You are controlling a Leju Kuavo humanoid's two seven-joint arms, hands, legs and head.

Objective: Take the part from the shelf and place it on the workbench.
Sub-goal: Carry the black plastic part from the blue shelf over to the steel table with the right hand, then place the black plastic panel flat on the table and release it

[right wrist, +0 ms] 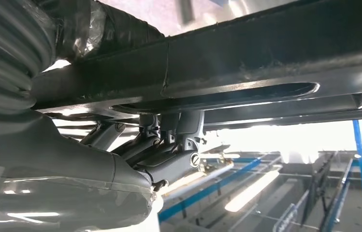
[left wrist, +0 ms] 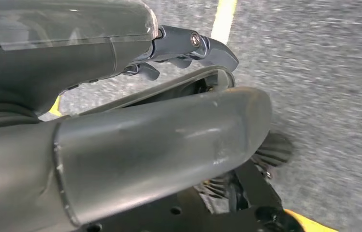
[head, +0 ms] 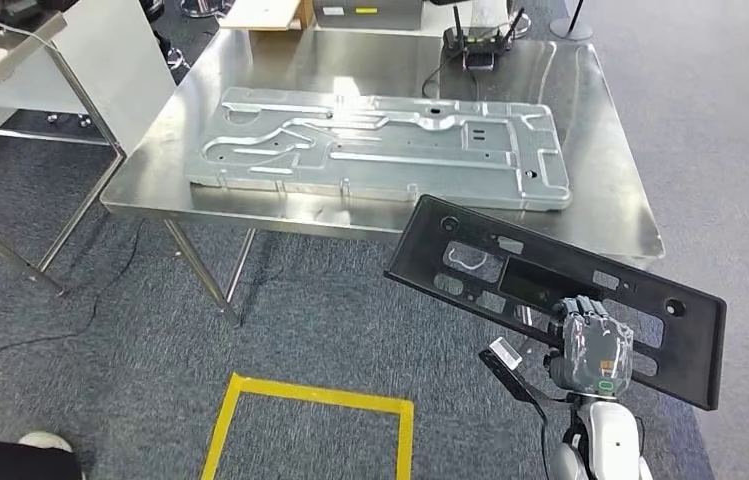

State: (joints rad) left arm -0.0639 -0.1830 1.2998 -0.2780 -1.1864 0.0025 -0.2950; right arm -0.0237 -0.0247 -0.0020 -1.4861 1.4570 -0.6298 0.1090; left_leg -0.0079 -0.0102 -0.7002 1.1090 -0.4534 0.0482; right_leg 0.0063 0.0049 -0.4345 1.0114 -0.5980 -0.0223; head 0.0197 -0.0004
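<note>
Right robot hand grips black part, tilted, near workbench; left robot hand open, holding nothing.

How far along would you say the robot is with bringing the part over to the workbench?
Done: the black part is off the shelf and gripped by the right hand. In hand: it hangs tilted, its far corner just over the near edge of the workbench. Left: set it down beside the silver panel and release.

A large stamped metal panel lies flat, a router behind it, yellow floor tape nearby.
</note>
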